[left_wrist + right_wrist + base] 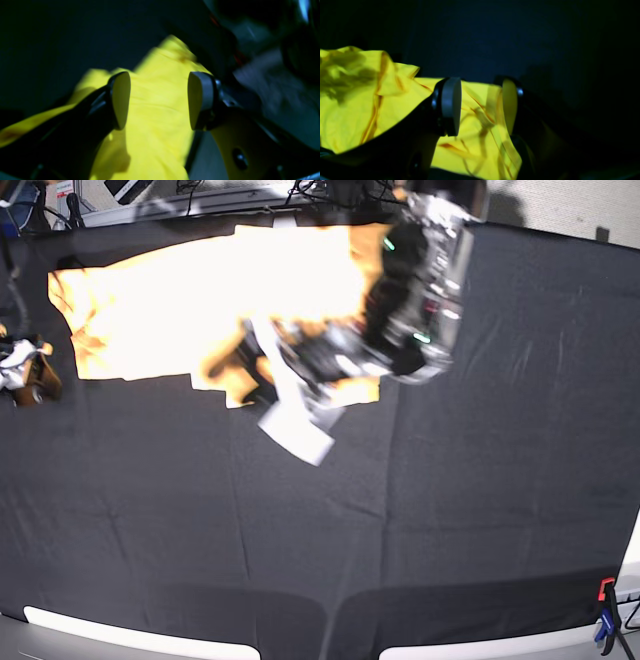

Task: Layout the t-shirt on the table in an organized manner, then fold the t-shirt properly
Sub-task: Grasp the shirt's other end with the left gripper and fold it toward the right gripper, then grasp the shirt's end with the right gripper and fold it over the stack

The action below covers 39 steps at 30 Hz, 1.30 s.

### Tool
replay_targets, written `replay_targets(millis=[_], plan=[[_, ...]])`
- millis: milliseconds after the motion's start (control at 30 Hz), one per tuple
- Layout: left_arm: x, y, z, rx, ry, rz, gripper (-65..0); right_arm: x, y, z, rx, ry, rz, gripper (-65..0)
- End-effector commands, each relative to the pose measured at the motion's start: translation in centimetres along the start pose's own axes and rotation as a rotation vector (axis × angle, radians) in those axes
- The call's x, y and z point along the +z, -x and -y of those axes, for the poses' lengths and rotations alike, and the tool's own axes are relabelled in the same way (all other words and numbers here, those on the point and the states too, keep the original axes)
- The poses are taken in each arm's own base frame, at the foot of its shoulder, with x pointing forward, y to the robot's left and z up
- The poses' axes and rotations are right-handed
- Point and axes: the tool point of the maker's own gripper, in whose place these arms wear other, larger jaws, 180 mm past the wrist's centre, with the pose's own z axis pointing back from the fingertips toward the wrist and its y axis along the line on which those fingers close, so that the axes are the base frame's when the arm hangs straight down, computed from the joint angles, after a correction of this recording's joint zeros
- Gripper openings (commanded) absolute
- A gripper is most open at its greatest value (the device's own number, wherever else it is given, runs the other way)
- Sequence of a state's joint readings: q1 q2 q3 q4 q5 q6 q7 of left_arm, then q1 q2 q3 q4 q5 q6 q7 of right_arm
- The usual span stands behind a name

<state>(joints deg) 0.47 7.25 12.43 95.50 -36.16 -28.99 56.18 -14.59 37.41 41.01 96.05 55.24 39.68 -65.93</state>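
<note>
1. I see the t-shirt (210, 310) lying spread across the far part of the worktop (480, 480), toward 11 o'clock in the base view, with a rumpled lower edge near the middle.
2. My left claw (158, 100) is released: its two pads stand wide apart with nothing between them, only yellow cloth lying below the gap.
3. My right claw (481, 106) is also released, pads apart, hanging over a creased stretch of the shirt; no cloth is pinched.
4. In the base view the left arm crosses in from 1 o'clock and covers part of the shirt's right side, so I cannot tell how that part lies.
5. Risk, as I judge it: closing either claw here could catch two layers at a crease, because the cloth under both is wrinkled, and a fold would then drag the wrong panel.
6. A second risk: the left wrist picture is blurred, so I may misjudge height and scrape the black cover, bunching it under the shirt.
</note>
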Motion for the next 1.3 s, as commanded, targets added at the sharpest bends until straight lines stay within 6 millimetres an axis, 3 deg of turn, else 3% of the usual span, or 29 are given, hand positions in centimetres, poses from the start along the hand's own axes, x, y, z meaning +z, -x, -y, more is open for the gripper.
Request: replay_targets(millis=[0, 100, 233, 400, 733, 933, 1133, 1267], plan=[[0.3, -1.7, 0.1, -0.026, 0.0, 0.049, -31.3, 0.7, -1.1, 1.2, 0.011, 0.017, 0.022, -38.6], [2.0, -1.5, -3.6, -0.052, -0.122, 0.043, -31.3, 0.7, 0.9, 3.9, -0.066, 0.037, -0.047, -38.5], [4.8, -1.5, -7.3, -0.055, -0.233, 0.06, -31.3, 0.4, 3.5, 5.6, -0.178, 0.015, -0.104, -38.5], [7.4, -0.7, -10.1, -0.078, -0.309, 0.025, -31.3, -1.8, 7.5, 4.8, -0.231, -0.033, -0.23, -38.5], [8.4, 0.0, -11.0, -0.094, -0.334, -0.005, -31.3, -5.7, 12.8, 1.9, -0.183, -0.081, -0.384, -38.5], [8.4, 0.0, -11.0, -0.095, -0.335, -0.005, -31.3, -7.3, 13.2, -0.6, -0.23, -0.153, -0.394, -38.5], [8.4, 0.0, -11.0, -0.094, -0.335, -0.005, -31.3, -6.6, 12.3, -4.0, -0.322, -0.329, -0.397, -38.6], [8.4, 0.0, -11.0, -0.094, -0.335, -0.005, -31.3, -6.5, 11.6, -4.7, -0.317, -0.362, -0.384, -39.4]])
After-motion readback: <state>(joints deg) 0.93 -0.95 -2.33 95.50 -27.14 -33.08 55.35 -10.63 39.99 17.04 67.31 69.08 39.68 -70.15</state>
